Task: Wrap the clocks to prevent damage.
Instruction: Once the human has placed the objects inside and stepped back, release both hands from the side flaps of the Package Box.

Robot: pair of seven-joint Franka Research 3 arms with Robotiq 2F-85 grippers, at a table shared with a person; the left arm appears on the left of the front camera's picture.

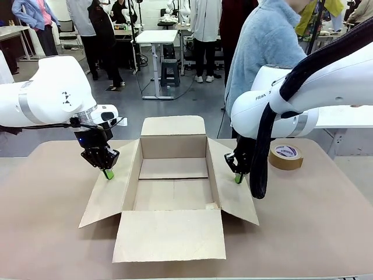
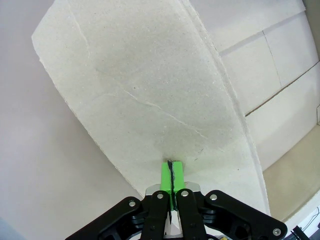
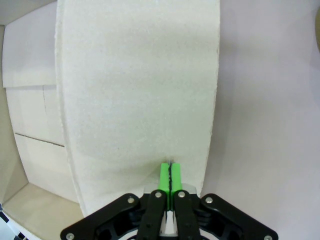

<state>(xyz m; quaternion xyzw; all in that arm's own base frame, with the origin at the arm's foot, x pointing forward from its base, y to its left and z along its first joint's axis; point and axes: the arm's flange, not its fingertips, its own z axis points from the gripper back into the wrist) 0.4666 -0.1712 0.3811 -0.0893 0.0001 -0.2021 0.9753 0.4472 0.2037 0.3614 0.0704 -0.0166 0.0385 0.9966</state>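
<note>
Holding open a cardboard box [image 1: 173,147] at the middle of the front view: pressing its left flap [image 1: 108,198] down and outward with the left gripper [image 1: 108,173], at centre left, and pinning its right flap [image 1: 238,204] with the right gripper [image 1: 238,178], at centre right. Squeezing both pairs of green pads tight together, gripping nothing, touching the cardboard with the tips alone, as seen low in the middle of each wrist view.

Readying the carton for packing, by the look of it, rather than wrapping. Not able to tell where the clocks are lying at this moment; seeing bare cardboard floor inside the box.

Waiting, in all likelihood, on the person [image 1: 262,52] at the upper right of the frame, beyond the far edge of the table [image 1: 46,233], to bring the bundle over and lower it in. Calling meanwhile for steady downward pressure on both flaps, with no sliding and no lifting.

Leaving the mouth of the box wide open between the two grippers, with the far flap [image 1: 173,125] standing up at the top of the box and the near flap [image 1: 169,236] lying flat toward the bottom of the frame, neither blocking a drop from above. Resting the tips near the outer edge of each flap, so risking a slip off onto the table. Leaving a tape roll [image 1: 285,156] just beyond the right arm at centre right, apart from the box.
</note>
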